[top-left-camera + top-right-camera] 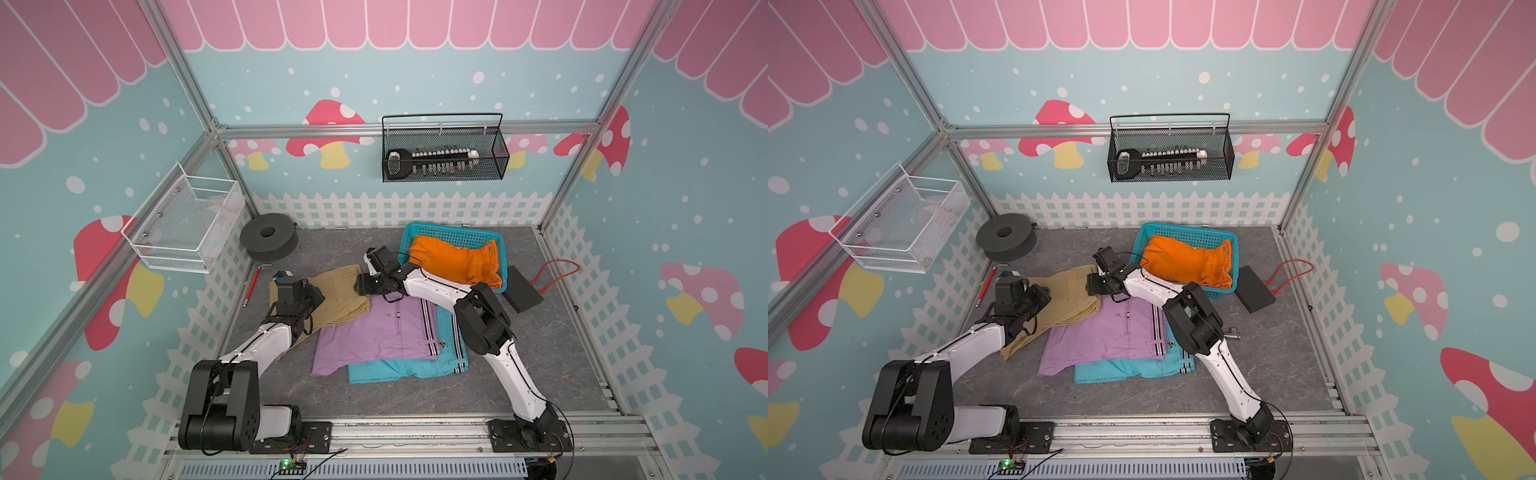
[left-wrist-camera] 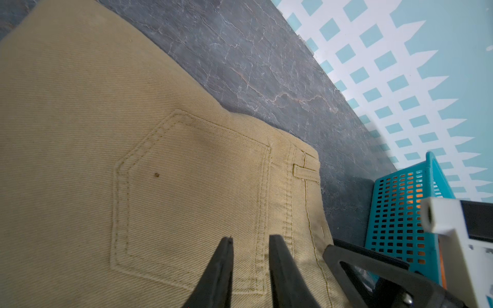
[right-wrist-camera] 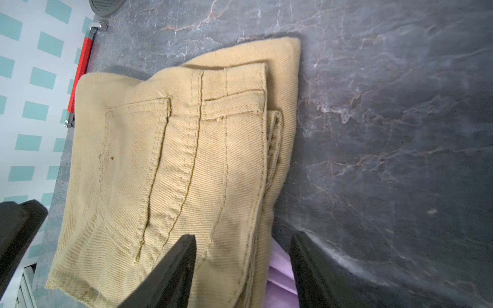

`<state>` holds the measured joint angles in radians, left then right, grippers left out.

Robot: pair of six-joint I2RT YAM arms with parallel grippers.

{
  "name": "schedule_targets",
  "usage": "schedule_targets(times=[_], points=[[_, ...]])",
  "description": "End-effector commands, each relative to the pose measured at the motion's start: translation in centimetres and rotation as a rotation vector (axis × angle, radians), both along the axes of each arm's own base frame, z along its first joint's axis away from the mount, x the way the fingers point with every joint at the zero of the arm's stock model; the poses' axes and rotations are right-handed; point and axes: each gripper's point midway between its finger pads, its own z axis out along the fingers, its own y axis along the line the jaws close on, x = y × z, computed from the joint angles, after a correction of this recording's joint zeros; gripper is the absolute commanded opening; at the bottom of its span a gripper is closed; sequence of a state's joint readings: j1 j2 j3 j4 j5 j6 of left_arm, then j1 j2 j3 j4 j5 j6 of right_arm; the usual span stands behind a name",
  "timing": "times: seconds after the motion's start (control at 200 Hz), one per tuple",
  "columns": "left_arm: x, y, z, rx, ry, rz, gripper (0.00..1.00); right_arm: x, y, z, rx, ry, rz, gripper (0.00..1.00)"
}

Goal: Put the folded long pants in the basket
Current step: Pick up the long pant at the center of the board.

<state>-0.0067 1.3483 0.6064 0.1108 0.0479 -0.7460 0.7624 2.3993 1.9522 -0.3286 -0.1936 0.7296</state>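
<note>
Both top views first: the orange pants sit heaped in the teal basket at the far right of the dark marbled table. Three pairs are out on the table. The khaki pants overlap a corner of the lilac pants, and the lilac lies over the turquoise pants. The khaki's long axis runs diagonally, from near left up to far right, pointing at the basket. The left gripper hovers over its middle. The right gripper is at the end closest to the basket, so the right arm looks to have the shorter carry.

Left wrist view: the jaws are only slightly parted, with nothing between them but flat ribbed twill below. A stitched patch pocket and a belt loop show just ahead. The basket's stiff lattice wall is beyond the waistband, with orange showing through the holes.

Right wrist view: the jaws are spread wide, straddling the khaki's layered folded edge, and lilac cloth peeks out underneath. It grips nothing. The cloth looks soft, thick and floppy, so I'd judge it needs a pinch through all the layers.
</note>
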Motion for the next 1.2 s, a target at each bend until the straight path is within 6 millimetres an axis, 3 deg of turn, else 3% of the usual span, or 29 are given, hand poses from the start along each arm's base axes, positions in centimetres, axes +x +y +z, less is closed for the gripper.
schedule_targets(times=[0.0, 0.13, 0.255, 0.41, 0.535, 0.745, 0.971, 1.196], points=[[-0.2, 0.5, -0.1, 0.028, -0.010, 0.002, 0.28, -1.2, 1.2, -1.8, 0.010, 0.068, 0.026, 0.63], [-0.3, 0.6, 0.2, 0.031, -0.021, 0.007, 0.28, -2.1, 2.6, -2.5, 0.049, 0.113, 0.066, 0.59], [-0.4, 0.6, 0.3, 0.030, -0.025, 0.007, 0.28, -2.4, 3.8, -2.4, 0.098, 0.135, 0.095, 0.46], [-0.4, 0.5, 0.5, 0.036, -0.029, 0.002, 0.28, -1.6, 4.7, -0.1, 0.137, 0.058, 0.119, 0.17], [-0.5, 0.7, 0.6, 0.043, -0.032, 0.008, 0.28, -1.1, 4.9, 2.7, 0.148, -0.019, 0.152, 0.01], [-0.5, 0.4, 0.8, 0.047, -0.039, -0.014, 0.33, 0.6, 2.9, 8.3, 0.068, -0.219, 0.152, 0.00], [-0.7, 0.7, 0.0, 0.055, -0.014, 0.001, 0.43, 2.1, -0.9, 9.0, -0.027, -0.263, 0.131, 0.00], [-1.4, 3.7, -1.3, 0.068, 0.053, 0.129, 0.46, 3.4, -2.7, 9.4, -0.048, -0.285, 0.110, 0.00]])
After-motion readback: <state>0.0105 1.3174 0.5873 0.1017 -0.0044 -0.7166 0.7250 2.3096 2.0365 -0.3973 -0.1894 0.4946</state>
